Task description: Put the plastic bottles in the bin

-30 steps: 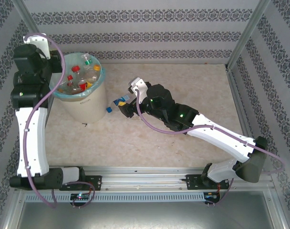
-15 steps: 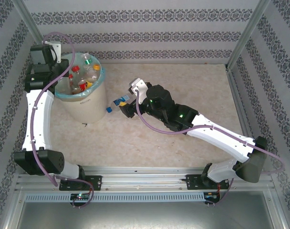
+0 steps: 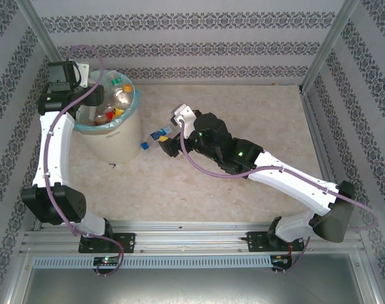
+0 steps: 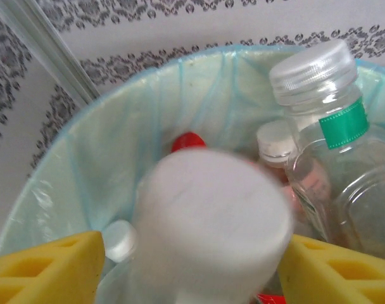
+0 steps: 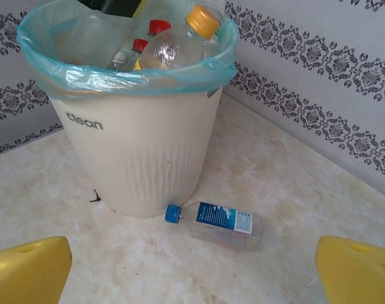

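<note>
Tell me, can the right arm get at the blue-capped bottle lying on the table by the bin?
Probably yes. The right gripper is open and faces the bottle across bare table; the bin stands behind it, not in the way.

The left arm (image 3: 53,149) rises from its base on the near side of the bin (image 3: 113,144) and runs up along the bin's left side. Its wrist bends in at the bin's far left rim. The left gripper (image 3: 93,96) hangs over the bin's mouth, pointing down into it, its yellow pads (image 4: 44,269) standing apart.

The right arm (image 3: 294,180) stretches low from well right of the bin, its long white link angled toward the bin and its dark wrist folded forward. The right gripper (image 3: 163,142) sits near the bin's right side, facing its wall, with the jaws spread wide and nothing between them.
</note>
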